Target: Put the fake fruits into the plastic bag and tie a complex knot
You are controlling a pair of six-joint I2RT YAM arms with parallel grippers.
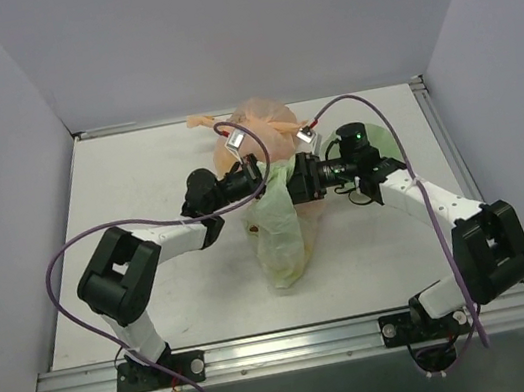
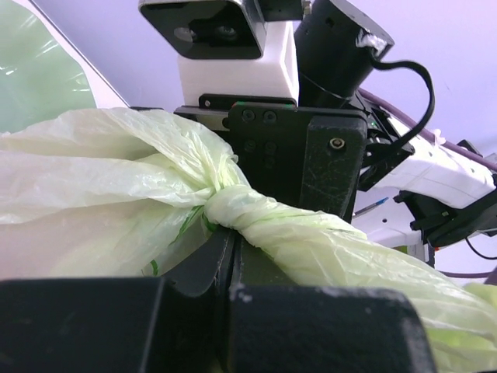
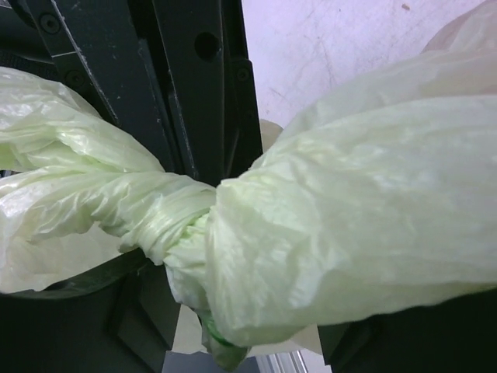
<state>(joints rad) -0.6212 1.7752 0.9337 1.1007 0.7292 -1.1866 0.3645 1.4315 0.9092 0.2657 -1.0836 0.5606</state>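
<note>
The pale green plastic bag [image 1: 280, 235] hangs between my two grippers over the middle of the table, its lower end on the surface. Its twisted handles meet in a knot [image 2: 221, 203], which also shows in the right wrist view [image 3: 182, 225]. My left gripper [image 1: 265, 171] is shut on the bag just below the knot [image 2: 231, 242]. My right gripper [image 1: 293, 180] faces it, almost touching. Its fingers [image 3: 70, 334] stand apart, with the bag's bulk [image 3: 349, 210] lying between and over them. No fake fruits show; the bag hides any inside.
A peach-orange knotted bag [image 1: 263, 117] lies just behind the grippers. A pale green dish [image 1: 382, 142] sits behind the right arm. Purple cables arc over both arms. Walls close in the table on three sides.
</note>
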